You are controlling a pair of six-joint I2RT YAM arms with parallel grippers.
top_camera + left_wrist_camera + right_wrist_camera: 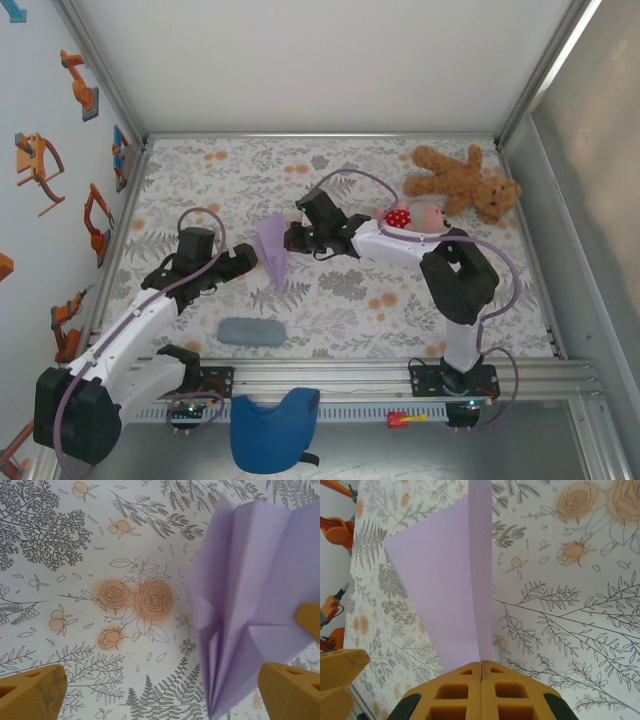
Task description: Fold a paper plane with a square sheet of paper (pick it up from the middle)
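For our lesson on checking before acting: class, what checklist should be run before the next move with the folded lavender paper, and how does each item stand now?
1. Right tool shut on the paper plane: ok.
2. Left tool open: ok.
3. Plane between the left tool's fingers: not yet, the tool is just short of it.
4. Plane's tip clear of the table: cannot tell.
5. Grey-blue pad apart from the plane: ok.

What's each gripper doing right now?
Left gripper: open, gripping nothing.
Right gripper: shut on the paper.
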